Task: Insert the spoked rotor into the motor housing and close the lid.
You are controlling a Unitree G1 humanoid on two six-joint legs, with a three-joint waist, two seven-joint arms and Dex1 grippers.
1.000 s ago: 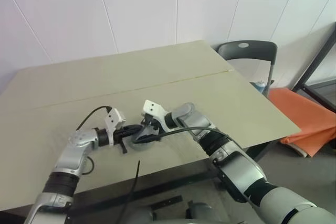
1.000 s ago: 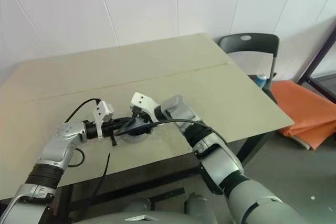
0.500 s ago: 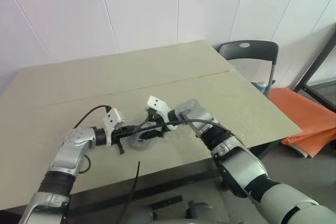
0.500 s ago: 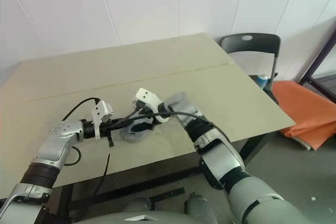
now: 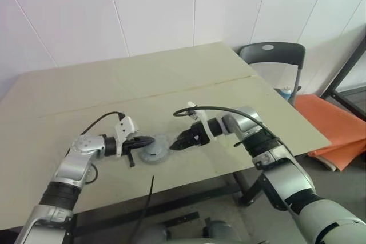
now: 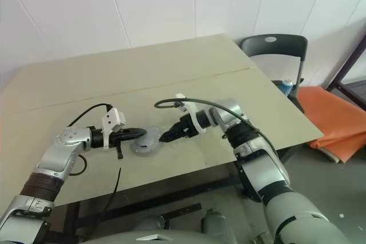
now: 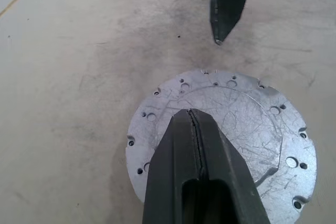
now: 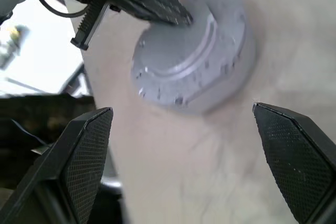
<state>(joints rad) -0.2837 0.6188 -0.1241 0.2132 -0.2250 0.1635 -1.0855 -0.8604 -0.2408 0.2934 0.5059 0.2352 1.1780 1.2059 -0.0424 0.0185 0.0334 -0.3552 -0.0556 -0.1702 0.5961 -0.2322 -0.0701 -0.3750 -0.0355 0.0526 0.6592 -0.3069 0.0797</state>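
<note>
The table (image 5: 189,78) is spreading wide and pale under both arms, with a seam running across it. A chair (image 5: 271,55) is standing beyond its far right corner, and an orange cushion (image 5: 337,132) is lying on the floor to the right of that.

The left arm (image 5: 71,170) is reaching in from the left, and the right arm (image 5: 269,152) is reaching in from the right, both pointing toward the middle of the near table half.

The lid (image 7: 226,124) is lying flat on the table between them, a silvery round disc with small holes around its rim and a raised centre. In the right wrist view it is sitting as a low stepped stack (image 8: 194,61), so the housing is presumably lying beneath it, though I cannot tell for certain. I cannot tell where the rotor is either.

The left gripper (image 7: 193,116) is pressing its tip on the lid's top, its two fingers squeezed together with nothing between them.

The right gripper (image 8: 184,124) is hanging just beside the lid on its right, apart from it, with its fingers (image 8: 86,145) spread wide and empty.
</note>
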